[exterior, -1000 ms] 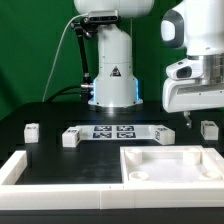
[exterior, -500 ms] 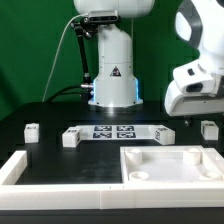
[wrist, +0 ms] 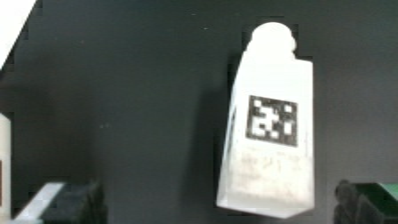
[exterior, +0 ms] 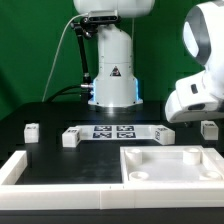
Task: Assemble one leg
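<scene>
You see, in the exterior view, a black counter (exterior: 50, 112) with a green backdrop (exterior: 30, 50) behind it. The marker board (exterior: 112, 131) lies mid-counter. In a row: outer-left leg (exterior: 32, 131), inner-left leg (exterior: 70, 138), inner-right leg (exterior: 163, 133), outer-right leg (exterior: 209, 130). The tabletop (exterior: 170, 163) is in front. The arm (exterior: 195, 95) hangs at the exterior view's right.

Wrist view: one leg (wrist: 270, 130) lies flat on the black counter, tag up; it's the outer-right one. The tool (wrist: 214, 198) is released, its dark fingertips (wrist: 63, 200) spread wide, clear of the leg.

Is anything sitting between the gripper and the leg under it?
Nothing visible does. In the wrist view the leg lies alone on the bare black table, in line with the open gripper, whose fingertips sit apart on either side of it.
</scene>
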Action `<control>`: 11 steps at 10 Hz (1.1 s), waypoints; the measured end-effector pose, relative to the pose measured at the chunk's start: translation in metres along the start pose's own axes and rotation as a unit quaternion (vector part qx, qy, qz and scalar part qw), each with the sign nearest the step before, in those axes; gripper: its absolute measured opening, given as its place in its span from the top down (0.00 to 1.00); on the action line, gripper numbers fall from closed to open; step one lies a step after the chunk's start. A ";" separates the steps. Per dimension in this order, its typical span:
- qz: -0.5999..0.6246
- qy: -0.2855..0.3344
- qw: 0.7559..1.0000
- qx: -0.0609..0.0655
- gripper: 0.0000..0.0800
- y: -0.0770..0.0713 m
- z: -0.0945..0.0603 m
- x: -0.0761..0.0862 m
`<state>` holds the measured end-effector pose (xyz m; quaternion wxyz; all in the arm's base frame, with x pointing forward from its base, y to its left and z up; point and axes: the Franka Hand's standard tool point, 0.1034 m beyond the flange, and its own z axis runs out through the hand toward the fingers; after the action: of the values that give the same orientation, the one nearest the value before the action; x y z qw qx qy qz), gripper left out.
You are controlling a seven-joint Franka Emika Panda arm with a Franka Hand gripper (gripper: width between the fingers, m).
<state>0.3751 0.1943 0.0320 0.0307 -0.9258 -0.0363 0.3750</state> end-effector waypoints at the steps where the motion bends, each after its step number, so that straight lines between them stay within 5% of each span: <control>1: 0.003 -0.002 1.000 0.000 0.19 0.000 0.002 0.000; 11: 0.038 -0.034 0.998 -0.023 0.19 -0.012 0.047 -0.015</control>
<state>0.3308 0.2067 0.0092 -0.0064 -0.9137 -0.0109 0.4062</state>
